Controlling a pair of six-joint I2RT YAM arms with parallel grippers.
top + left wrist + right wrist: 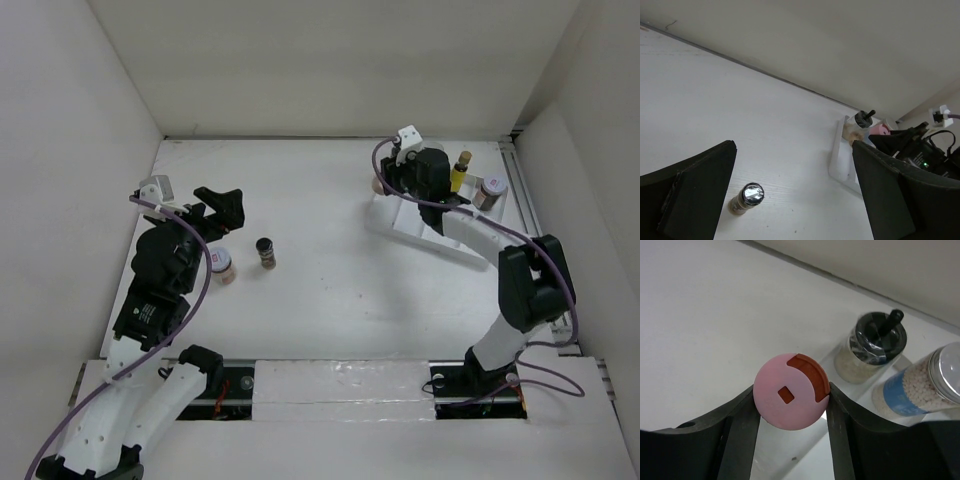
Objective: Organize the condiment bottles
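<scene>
A plain white counter (330, 300) is boxed in by bare white walls (330, 60) on three sides, with a dark seam where it meets the back wall. The overhead view shows the left gripper (225, 212), its jaws spread wide around nothing, just beside a red-marked-lid jar (222, 265) and a small dark bottle (266, 252). Both stand upright, well apart from the white tray (405, 225) at the far right. A slim yellow bottle (460, 170) and a pale-lidded jar (490, 192) stand at the tray's right end. From above, the right arm (480, 235) hides its own grip. The right wrist view shows the right gripper (791, 390) with jaws clamped on the pink-lidded jar (785, 410), near the black-capped pale jar (875, 347) and the blue-labelled jar (925, 385).
</scene>
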